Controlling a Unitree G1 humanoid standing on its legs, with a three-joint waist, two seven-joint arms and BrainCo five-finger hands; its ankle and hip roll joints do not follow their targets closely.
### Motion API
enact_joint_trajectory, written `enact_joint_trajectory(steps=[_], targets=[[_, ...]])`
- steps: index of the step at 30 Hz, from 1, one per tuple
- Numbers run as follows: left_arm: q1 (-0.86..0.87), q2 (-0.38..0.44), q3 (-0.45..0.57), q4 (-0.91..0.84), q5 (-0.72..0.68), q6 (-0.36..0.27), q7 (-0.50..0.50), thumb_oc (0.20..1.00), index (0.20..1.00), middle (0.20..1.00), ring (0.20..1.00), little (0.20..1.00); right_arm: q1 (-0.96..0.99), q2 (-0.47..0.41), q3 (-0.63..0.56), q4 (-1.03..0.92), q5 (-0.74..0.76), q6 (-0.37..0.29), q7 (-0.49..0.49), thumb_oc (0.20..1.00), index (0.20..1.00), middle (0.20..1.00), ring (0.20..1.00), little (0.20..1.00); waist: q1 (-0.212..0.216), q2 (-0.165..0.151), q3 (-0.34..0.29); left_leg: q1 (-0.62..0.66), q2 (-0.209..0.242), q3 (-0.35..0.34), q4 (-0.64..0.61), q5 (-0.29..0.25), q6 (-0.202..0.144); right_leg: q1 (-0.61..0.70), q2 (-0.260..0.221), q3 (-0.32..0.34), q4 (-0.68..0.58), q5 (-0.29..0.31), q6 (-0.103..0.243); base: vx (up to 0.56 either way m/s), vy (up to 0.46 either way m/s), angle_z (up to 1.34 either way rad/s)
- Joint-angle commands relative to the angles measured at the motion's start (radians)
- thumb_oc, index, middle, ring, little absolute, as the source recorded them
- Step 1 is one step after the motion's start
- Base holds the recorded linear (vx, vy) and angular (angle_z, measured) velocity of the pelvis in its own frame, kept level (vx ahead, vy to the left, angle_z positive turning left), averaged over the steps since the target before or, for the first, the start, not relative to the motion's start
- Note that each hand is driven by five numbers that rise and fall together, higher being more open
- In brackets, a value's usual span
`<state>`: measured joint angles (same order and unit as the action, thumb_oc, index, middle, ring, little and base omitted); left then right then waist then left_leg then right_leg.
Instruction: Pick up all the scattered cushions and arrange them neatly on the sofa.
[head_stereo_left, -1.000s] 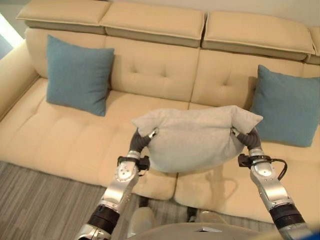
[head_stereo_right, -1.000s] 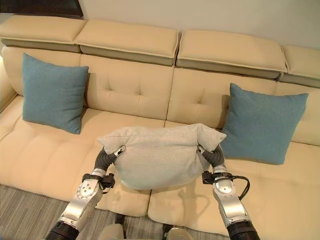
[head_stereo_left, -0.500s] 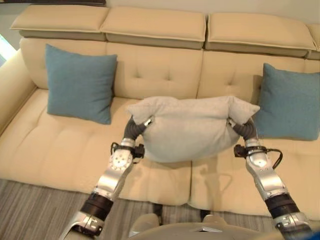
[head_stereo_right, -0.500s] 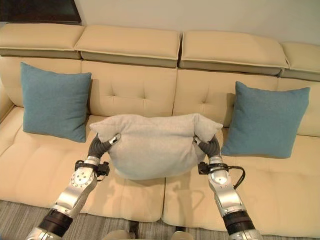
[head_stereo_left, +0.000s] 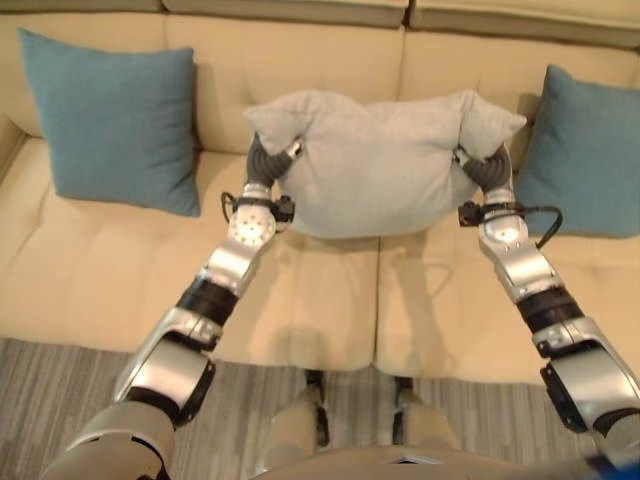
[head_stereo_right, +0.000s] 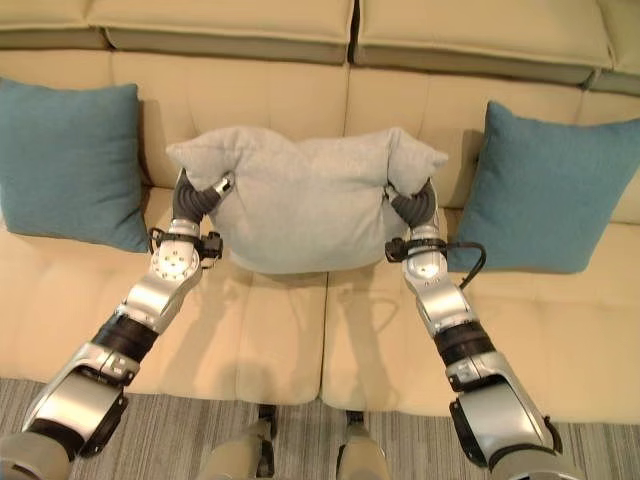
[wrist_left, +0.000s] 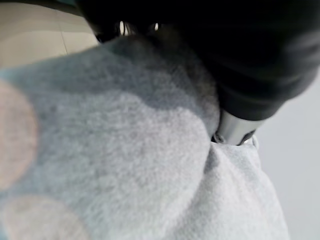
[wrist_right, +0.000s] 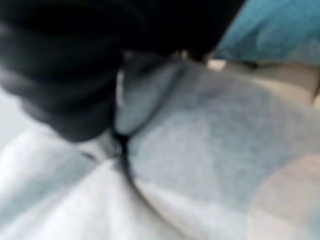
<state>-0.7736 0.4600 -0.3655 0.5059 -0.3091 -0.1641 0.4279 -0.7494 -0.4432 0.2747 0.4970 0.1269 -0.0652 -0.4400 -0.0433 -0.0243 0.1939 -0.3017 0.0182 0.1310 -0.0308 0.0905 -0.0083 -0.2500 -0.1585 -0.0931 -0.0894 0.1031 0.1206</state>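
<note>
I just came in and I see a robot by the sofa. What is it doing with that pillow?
The robot is holding a soft light grey cushion between both hands, the left hand at one upper corner and the right hand at the other. The cushion hangs over the middle of the cream sofa, in front of the backrest. Two square teal cushions already lean against the backrest, one on the left and one on the right.

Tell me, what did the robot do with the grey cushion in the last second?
Both arms stretched forward and carried the grey cushion from over the seat's front up toward the sofa backrest, between the two blue cushions. The camera view shifted too. Unchanged: the left hand and right hand still grip the cushion's two ends, and the blue cushions lean where they were.
</note>
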Motion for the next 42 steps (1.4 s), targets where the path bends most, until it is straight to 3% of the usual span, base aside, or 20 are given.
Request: enact_joint_trajectory(steps=[1, 10, 19, 20, 21, 22, 23, 24, 29, 34, 37, 42], targets=[[-0.145, 0.002, -0.018, -0.050, -0.019, -0.135, 0.025, 0.200, 0.200, 0.200, 0.200, 0.200, -0.131, 0.015, 0.030, -0.085, -0.008, -0.081, -0.026, 0.200, 0.200, 0.200, 0.200, 0.200, 0.017, -0.016, -0.009, -0.032, -0.001, -0.017, 0.146, -0.146, -0.041, -0.051, -0.022, 0.018, 0.084, -0.015, 0.051, -0.02, 0.036, -0.09], [-0.314, 0.056, -0.036, 0.076, -0.055, -0.141, 0.063, 0.200, 0.200, 0.200, 0.200, 0.200, -0.304, 0.011, 0.058, 0.064, 0.044, -0.079, -0.079, 0.200, 0.200, 0.200, 0.200, 0.200, 0.022, -0.003, 0.036, -0.144, -0.009, -0.019, 0.192, -0.147, -0.047, -0.150, -0.038, 0.015, 0.094, 0.010, 0.061, 0.00, 0.028, -0.08], [-0.457, 0.068, -0.111, 0.222, -0.039, -0.099, 0.047, 0.200, 0.200, 0.200, 0.200, 0.200, -0.469, -0.024, 0.123, 0.241, 0.061, -0.049, -0.089, 0.200, 0.200, 0.200, 0.200, 0.200, 0.022, -0.002, 0.069, -0.236, -0.012, -0.040, 0.232, -0.154, -0.050, -0.228, -0.044, 0.015, 0.121, 0.010, 0.059, 0.00, -0.002, 0.03], [-0.481, 0.068, -0.118, 0.245, -0.042, -0.096, 0.044, 0.228, 0.228, 0.228, 0.228, 0.228, -0.494, -0.032, 0.134, 0.269, 0.059, -0.042, -0.090, 0.200, 0.200, 0.200, 0.200, 0.200, 0.021, -0.003, 0.069, -0.247, -0.014, -0.042, 0.233, -0.152, -0.050, -0.239, -0.043, 0.014, 0.122, 0.012, 0.060, -0.01, -0.025, 0.06], [-0.511, 0.070, -0.131, 0.272, -0.043, -0.092, 0.042, 0.545, 0.545, 0.545, 0.545, 0.545, -0.527, -0.042, 0.151, 0.304, 0.058, -0.033, -0.090, 0.332, 0.332, 0.332, 0.332, 0.332, 0.021, -0.002, 0.070, -0.259, -0.013, -0.045, 0.232, -0.150, -0.051, -0.253, -0.043, 0.012, 0.125, 0.013, 0.060, -0.02, -0.019, 0.09], [-0.542, 0.073, -0.148, 0.301, -0.037, -0.082, 0.043, 0.595, 0.595, 0.595, 0.595, 0.595, -0.558, -0.054, 0.175, 0.340, 0.052, -0.018, -0.086, 0.476, 0.476, 0.476, 0.476, 0.476, 0.021, -0.002, 0.071, -0.268, -0.015, -0.047, 0.231, -0.147, -0.051, -0.263, -0.043, 0.013, 0.126, 0.014, 0.061, -0.02, -0.012, 0.09], [-0.546, 0.073, -0.148, 0.303, -0.038, -0.083, 0.042, 1.000, 1.000, 1.000, 1.000, 1.000, -0.563, -0.055, 0.176, 0.343, 0.053, -0.020, -0.086, 0.595, 0.595, 0.595, 0.595, 0.595, 0.021, -0.002, 0.072, -0.270, -0.015, -0.048, 0.231, -0.147, -0.051, -0.264, -0.043, 0.013, 0.127, 0.014, 0.060, -0.02, -0.010, 0.05], [-0.578, 0.074, -0.165, 0.336, -0.031, -0.072, 0.040, 1.000, 1.000, 1.000, 1.000, 1.000, -0.596, -0.067, 0.198, 0.381, 0.047, -0.008, -0.083, 1.000, 1.000, 1.000, 1.000, 1.000, 0.021, -0.001, 0.072, -0.280, -0.016, -0.048, 0.231, -0.144, -0.051, -0.274, -0.043, 0.012, 0.128, 0.014, 0.060, -0.03, -0.019, 0.05], [-0.728, 0.042, -0.212, 0.510, -0.064, -0.028, 0.047, 1.000, 1.000, 1.000, 1.000, 1.000, -0.756, -0.101, 0.312, 0.577, 0.030, 0.074, -0.081, 1.000, 1.000, 1.000, 1.000, 1.000, 0.026, 0.006, 0.086, -0.329, -0.023, -0.065, 0.237, -0.131, -0.055, -0.321, -0.042, 0.002, 0.149, 0.014, 0.060, -0.02, -0.018, 0.07], [-0.757, 0.047, -0.217, 0.554, -0.081, -0.018, 0.050, 1.000, 1.000, 1.000, 1.000, 1.000, -0.801, -0.123, 0.337, 0.645, 0.023, 0.103, -0.100, 1.000, 1.000, 1.000, 1.000, 1.000, 0.029, 0.011, 0.081, -0.335, -0.027, -0.070, 0.232, -0.125, -0.055, -0.326, -0.042, -0.001, 0.150, 0.017, 0.062, 0.00, 0.000, 0.03], [-0.749, 0.095, -0.197, 0.576, -0.092, -0.015, 0.048, 1.000, 1.000, 1.000, 1.000, 1.000, -0.800, -0.177, 0.343, 0.659, 0.022, 0.109, -0.110, 1.000, 1.000, 1.000, 1.000, 1.000, 0.031, 0.008, 0.062, -0.322, -0.029, -0.074, 0.224, -0.128, -0.056, -0.315, -0.042, 0.000, 0.140, 0.020, 0.063, 0.03, -0.009, 0.07], [-0.681, 0.310, -0.161, 0.591, -0.114, -0.028, 0.014, 1.000, 1.000, 1.000, 1.000, 1.000, -0.719, -0.387, 0.311, 0.626, 0.066, 0.079, -0.104, 1.000, 1.000, 1.000, 1.000, 1.000, 0.029, 0.001, 0.015, -0.262, -0.033, -0.069, 0.199, -0.135, -0.059, -0.255, -0.045, -0.002, 0.104, 0.030, 0.071, 0.06, 0.006, -0.01]])
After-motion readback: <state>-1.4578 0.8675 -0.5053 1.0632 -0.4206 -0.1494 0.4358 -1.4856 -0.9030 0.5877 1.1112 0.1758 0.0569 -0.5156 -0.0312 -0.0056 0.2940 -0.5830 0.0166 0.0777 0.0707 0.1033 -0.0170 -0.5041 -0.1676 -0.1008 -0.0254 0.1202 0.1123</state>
